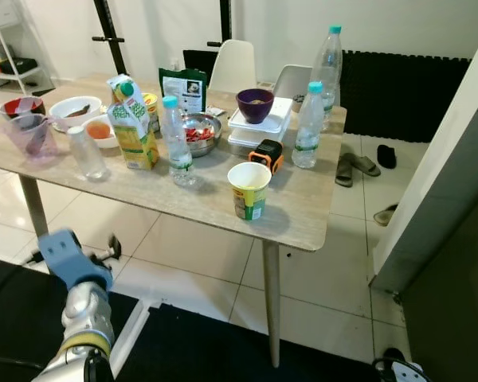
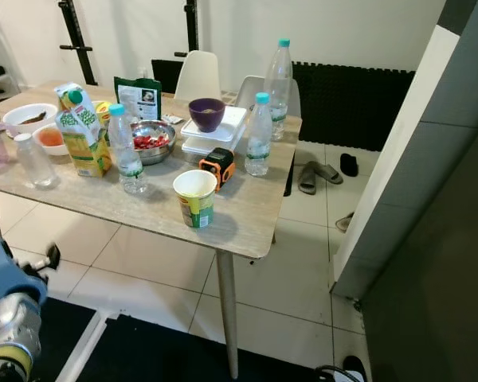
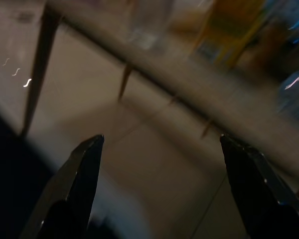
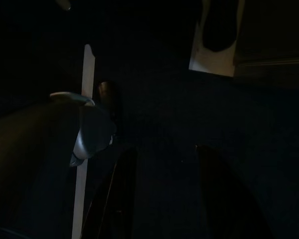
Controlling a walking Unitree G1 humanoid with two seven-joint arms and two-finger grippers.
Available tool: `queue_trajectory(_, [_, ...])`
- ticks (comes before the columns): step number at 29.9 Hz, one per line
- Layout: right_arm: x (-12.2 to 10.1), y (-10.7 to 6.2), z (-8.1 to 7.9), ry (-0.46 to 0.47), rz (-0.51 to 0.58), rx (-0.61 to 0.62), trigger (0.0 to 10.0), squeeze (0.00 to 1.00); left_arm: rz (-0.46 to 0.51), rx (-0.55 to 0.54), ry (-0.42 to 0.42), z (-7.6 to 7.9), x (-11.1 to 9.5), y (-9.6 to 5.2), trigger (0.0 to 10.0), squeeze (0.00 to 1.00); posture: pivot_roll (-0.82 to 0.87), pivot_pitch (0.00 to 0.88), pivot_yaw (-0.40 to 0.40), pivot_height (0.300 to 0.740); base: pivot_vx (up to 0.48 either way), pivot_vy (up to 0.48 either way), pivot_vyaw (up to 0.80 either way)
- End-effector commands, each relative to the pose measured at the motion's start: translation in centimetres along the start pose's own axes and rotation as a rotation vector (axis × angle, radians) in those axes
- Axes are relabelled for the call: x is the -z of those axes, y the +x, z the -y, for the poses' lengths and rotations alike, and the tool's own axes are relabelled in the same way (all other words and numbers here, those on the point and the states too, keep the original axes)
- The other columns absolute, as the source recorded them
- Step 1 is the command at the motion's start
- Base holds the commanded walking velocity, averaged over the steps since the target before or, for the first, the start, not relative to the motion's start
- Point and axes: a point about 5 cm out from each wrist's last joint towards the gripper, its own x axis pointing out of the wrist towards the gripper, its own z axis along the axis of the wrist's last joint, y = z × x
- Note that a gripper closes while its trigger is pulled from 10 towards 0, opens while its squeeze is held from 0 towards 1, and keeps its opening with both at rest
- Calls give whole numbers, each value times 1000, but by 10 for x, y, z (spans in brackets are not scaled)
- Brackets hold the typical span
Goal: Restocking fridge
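Standing on a tiled floor, a wooden table full of food and drinks. Beyond it, white chairs against the wall. Near the middle, a juice carton, upright, just beside a small water bottle. Farther right, two more bottles, one tall, one short. Between them, white boxes with a purple bowl on top. Close to the front edge, a paper cup, with an orange tape measure just behind. Down low in front of the table, left gripper, fingers spread wide, holding nothing. Right gripper in the dark, fingers apart, nothing between them.
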Motion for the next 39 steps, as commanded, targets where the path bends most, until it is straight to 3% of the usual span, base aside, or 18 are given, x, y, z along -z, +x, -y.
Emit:
queue_trajectory(1, [3, 0, -1, -5, -11, -1, 10000, 0, 99, 43, 19, 2, -24, 9, 10000, 1000, -13, 0, 15, 740, 0, 0, 0])
queue_trajectory(4, [5, 0, -1, -9, -15, -3, 10000, 0, 408, 325, 50, 60, -103, 33, 10000, 1000, -13, 0, 15, 740, 0, 0, 0])
queue_trajectory(5, [5, 0, -1, -9, -15, -3, 10000, 0, 408, 325, 50, 60, -103, 33, 10000, 1000, -13, 0, 15, 740, 0, 0, 0])
queue_trajectory(6, [5, 0, -2, -9, -16, -4, 10000, 0, 456, 477, 100, 88, -119, 34, 10000, 831, -15, 0, 18, 740, 0, 0, 0])
queue_trajectory(9, [5, 0, -2, -9, -16, -4, 10000, 0, 456, 477, 100, 88, -119, 34, 10000, 831, -15, 0, 18, 740, 0, 0, 0])
queue_trajectory(10, [6, 0, -3, -11, -19, -6, 10000, 0, 438, 693, 209, 123, -121, 33, 10000, 0, -17, 0, 21, 740, 0, 0, 0])
queue_trajectory(11, [7, 0, -3, -12, -20, -7, 10000, 0, 421, 775, 256, 134, -119, 31, 10000, 0, -17, 0, 21, 740, 0, 0, 0])
queue_trajectory(13, [7, 0, -3, -12, -20, -7, 10000, 0, 421, 775, 256, 134, -119, 31, 10000, 0, -17, 0, 21, 740, 0, 0, 0])
queue_trajectory(15, [7, 0, -3, -12, -21, -7, 10000, 0, 389, 869, 329, 146, -115, 29, 10000, 0, -22, 0, 20, 740, 0, 0, 0])
queue_trajectory(17, [9, 0, -3, -13, -23, -7, 10000, 0, 294, 1060, 536, 163, -104, 25, 10000, 0, -27, 0, 28, 740, 0, 0, 0])
queue_trajectory(18, [9, 0, -3, -13, -23, -7, 10000, 0, 294, 1060, 536, 163, -104, 25, 10000, 0, -27, 0, 28, 740, 0, 0, 0])
queue_trajectory(20, [11, 0, -3, -16, -29, -7, 10000, 0, 178, 1182, 832, 168, -94, 24, 10000, 0, -24, 0, 35, 740, 0, 0, 0])
queue_trajectory(21, [11, 0, -3, -16, -29, -7, 10000, 0, 178, 1182, 832, 168, -94, 24, 10000, 0, -24, 0, 35, 740, 0, 0, 0])
queue_trajectory(23, [15, -1, -3, -18, -36, -7, 10000, 0, 111, 1194, 1053, 166, -92, 27, 10000, 0, -24, 0, 40, 740, 0, 0, 0])
queue_trajectory(24, [15, -1, -3, -18, -36, -7, 10000, 0, 111, 1194, 1053, 166, -92, 27, 10000, 0, -24, 0, 40, 740, 0, 0, 0])
queue_trajectory(27, [20, -1, -6, -16, -48, -11, 10000, 0, 52, 1210, 1265, 172, -93, 31, 10000, 0, -31, 0, 57, 740, 0, 0, 0])
queue_trajectory(31, [23, -1, -9, -17, -52, -19, 10000, 0, 12, 1249, 1362, 179, -92, 31, 10000, 0, -28, 0, 63, 740, 0, 0, 0])
queue_trajectory(39, [24, -1, -12, -16, -54, -20, 10000, 0, -78, 1338, 1378, 186, -87, 30, 10000, 0, -46, 10, 85, 740, 0, 0, 0])
